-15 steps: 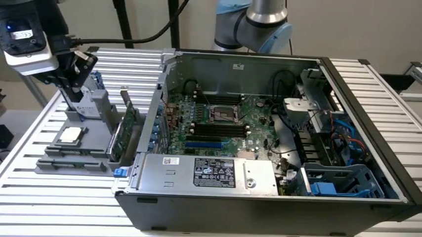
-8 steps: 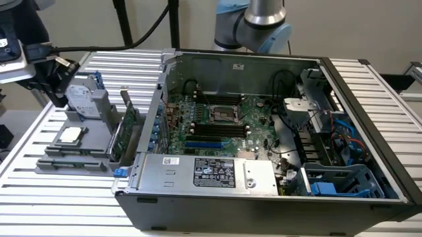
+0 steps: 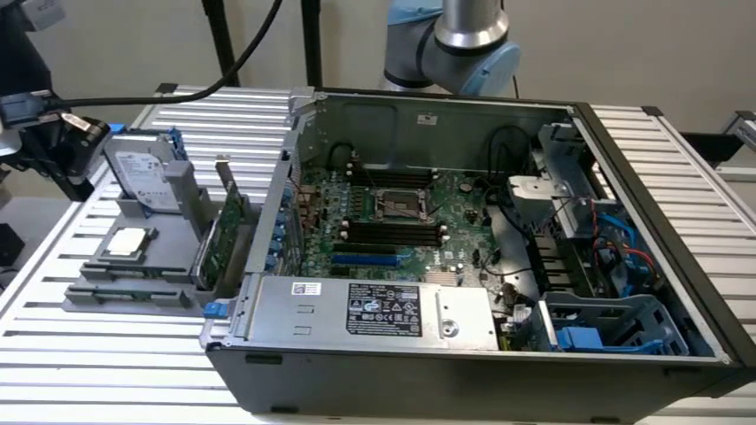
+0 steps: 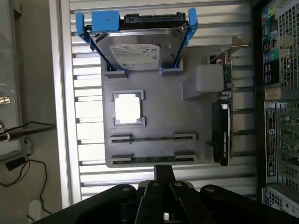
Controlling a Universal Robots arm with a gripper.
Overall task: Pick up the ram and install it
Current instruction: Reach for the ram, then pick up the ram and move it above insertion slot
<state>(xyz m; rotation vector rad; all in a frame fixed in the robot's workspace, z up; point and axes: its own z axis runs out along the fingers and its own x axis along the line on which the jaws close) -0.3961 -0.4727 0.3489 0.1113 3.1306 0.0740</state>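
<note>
Slatted counter (image 3: 106, 372), exterior view: an open computer case (image 3: 473, 381), its memory slots (image 3: 384, 232) apparently empty, with a grey fixture (image 3: 119, 301) at its 9 o'clock. Wrist view: the ram (image 4: 154, 138) stands on edge between fixture clips, near the tool (image 4: 163, 169) but not touching it. Tool state is closed and empty. Recommended: align with the stick's long edge and descend square.

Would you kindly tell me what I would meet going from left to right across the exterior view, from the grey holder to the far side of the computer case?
silver processor chip → green expansion card → processor socket on the motherboard → blue plastic drive cage
</note>
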